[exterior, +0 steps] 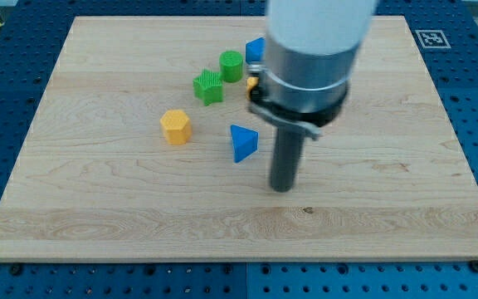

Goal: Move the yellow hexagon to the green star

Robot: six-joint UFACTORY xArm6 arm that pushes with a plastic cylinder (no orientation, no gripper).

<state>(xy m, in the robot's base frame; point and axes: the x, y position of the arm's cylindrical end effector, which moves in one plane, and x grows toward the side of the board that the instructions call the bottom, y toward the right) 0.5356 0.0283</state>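
Note:
The yellow hexagon [175,127] lies on the wooden board [98,199], left of centre. The green star [208,86] lies up and to the right of it, a short gap away. My tip [282,188] rests on the board below centre, well right of and below the yellow hexagon, touching no block. A blue triangle [242,142] lies between the tip and the hexagon, just up-left of the tip.
A green cylinder [231,65] sits up-right of the green star. Another blue block [256,51] lies right of it, partly hidden by the arm [309,50]. A small yellow block [252,83] peeks out beside the arm. The board ends at blue perforated table.

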